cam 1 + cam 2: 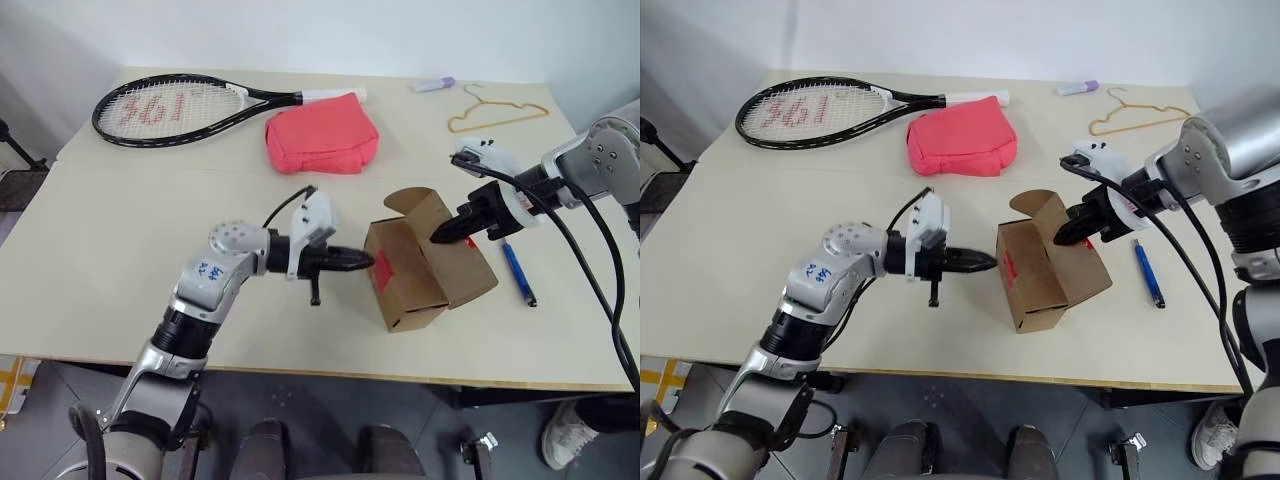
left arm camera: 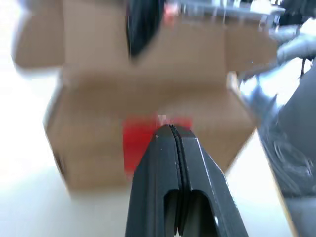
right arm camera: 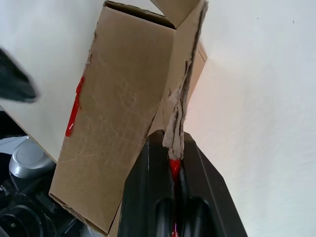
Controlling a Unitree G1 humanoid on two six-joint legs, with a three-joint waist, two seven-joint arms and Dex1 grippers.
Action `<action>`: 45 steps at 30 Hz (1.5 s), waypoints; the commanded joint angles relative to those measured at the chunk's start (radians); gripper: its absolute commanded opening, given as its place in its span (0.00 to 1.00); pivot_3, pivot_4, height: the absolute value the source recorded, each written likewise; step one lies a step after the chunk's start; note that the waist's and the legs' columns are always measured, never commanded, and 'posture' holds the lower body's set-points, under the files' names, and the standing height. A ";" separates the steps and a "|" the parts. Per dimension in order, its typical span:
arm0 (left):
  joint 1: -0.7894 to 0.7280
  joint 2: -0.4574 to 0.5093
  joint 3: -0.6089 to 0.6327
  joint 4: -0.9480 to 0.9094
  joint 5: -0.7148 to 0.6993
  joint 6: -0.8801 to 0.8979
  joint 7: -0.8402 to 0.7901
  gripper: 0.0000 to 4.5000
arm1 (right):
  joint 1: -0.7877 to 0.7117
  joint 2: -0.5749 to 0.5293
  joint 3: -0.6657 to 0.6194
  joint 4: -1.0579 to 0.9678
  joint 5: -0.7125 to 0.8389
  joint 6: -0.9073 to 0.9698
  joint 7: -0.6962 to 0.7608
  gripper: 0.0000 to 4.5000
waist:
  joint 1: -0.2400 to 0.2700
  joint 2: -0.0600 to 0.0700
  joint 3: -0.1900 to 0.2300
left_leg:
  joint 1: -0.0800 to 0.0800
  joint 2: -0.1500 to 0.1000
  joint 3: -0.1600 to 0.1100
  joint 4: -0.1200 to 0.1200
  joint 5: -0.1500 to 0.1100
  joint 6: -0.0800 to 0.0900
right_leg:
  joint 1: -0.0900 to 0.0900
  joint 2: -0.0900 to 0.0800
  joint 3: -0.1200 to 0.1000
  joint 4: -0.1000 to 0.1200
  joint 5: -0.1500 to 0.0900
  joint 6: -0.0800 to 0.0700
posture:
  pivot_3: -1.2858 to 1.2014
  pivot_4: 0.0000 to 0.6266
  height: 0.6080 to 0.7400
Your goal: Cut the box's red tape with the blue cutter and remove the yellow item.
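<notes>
Right gripper (image 1: 447, 233): fingers closed tight on 1 raised flap of the box (image 1: 430, 262), red tape remnant caught between the pads in the wrist view. Left gripper (image 1: 360, 262): fingers pressed together, nothing held, pointed level at the box side, tip at the red tape (image 1: 382, 270). Box tilted, lifted off the table (image 1: 120, 260) at the right-hand end, flaps open. Blue cutter (image 1: 518, 272) flat on the table just right of the box, untouched. Farther back: pink pouch (image 1: 322, 136); tennis racket (image 1: 190, 105) with "361" in red on the strings; lilac marker (image 1: 432, 85); wire hanger (image 1: 495, 112). Blue handwriting on a sticker on the left forearm, not legible. Yellow item not located; box interior hidden.
</notes>
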State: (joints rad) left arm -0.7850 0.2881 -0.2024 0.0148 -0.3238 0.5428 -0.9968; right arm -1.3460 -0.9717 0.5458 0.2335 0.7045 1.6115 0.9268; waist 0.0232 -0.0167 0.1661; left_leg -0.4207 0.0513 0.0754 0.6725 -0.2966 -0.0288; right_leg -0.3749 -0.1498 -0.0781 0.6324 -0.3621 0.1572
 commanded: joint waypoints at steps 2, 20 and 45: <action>-0.030 -0.109 -0.037 0.098 0.024 -0.047 0.068 0.00 | 0.033 -0.002 -0.009 -0.022 -0.023 0.003 -0.006 0.00 | 0.000 0.000 0.000 | 0.000 0.000 0.000 0.001 0.000 0.000 | 0.000 0.000 0.000 0.002 0.000 0.000 | 0.52 0.24 1.00; 0.110 0.143 -0.128 0.084 0.116 -0.040 -0.058 0.00 | 0.042 -0.146 0.022 -0.018 -0.095 -0.017 0.124 0.00 | -0.003 0.001 0.000 | 0.001 0.000 0.000 0.002 0.000 0.000 | -0.001 0.000 0.001 0.005 0.000 0.000 | 0.52 0.24 1.00; 0.212 0.224 0.137 0.051 0.049 -0.070 0.063 0.51 | 0.709 -0.251 -0.531 -0.307 -0.173 -0.646 0.123 0.65 | 0.009 0.004 0.009 | -0.003 -0.001 -0.002 0.005 -0.001 0.001 | -0.003 -0.001 0.000 0.006 0.000 0.001 | 0.52 0.24 1.00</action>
State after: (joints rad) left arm -0.5918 0.4965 -0.1366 0.0931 -0.2427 0.5314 -0.9300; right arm -0.6506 -1.1973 0.1398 -0.0644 0.5449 1.1004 1.0011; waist 0.0321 -0.0128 0.1756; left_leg -0.4235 0.0506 0.0746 0.6770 -0.2975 -0.0274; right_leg -0.3773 -0.1505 -0.0776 0.6373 -0.3616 0.1581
